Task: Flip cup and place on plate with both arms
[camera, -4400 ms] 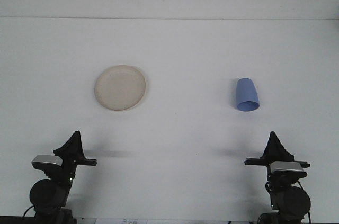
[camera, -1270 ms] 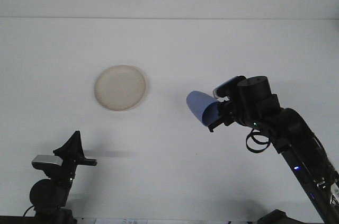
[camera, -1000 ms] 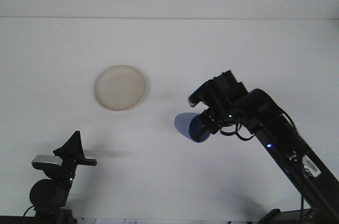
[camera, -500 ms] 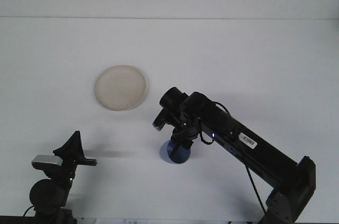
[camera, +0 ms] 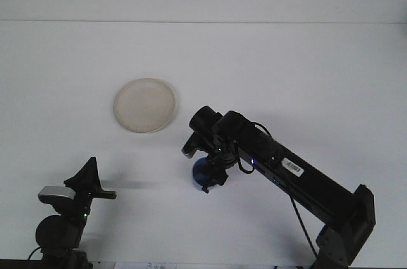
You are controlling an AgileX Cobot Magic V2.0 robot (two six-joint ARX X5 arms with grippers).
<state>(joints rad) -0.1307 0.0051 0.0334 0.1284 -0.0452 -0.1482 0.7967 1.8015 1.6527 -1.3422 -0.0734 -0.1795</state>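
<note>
Parked low at the left: left gripper (camera: 89, 168), holding nothing, fingers roughly level, their spacing impossible to judge. Up and right of it, well apart: cream plate (camera: 145, 105), bare on the white table (camera: 305, 65). Right again, near the middle and below the plate: blue cup (camera: 201, 172), mostly hidden by the right gripper (camera: 210, 177) reaching down over it, fingers about half open. Black arm (camera: 299, 177) slanting away to the lower right corner.

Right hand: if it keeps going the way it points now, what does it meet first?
The right hand points down over the blue cup, so it would likely meet the cup just beneath; depth is unclear from this view.
</note>
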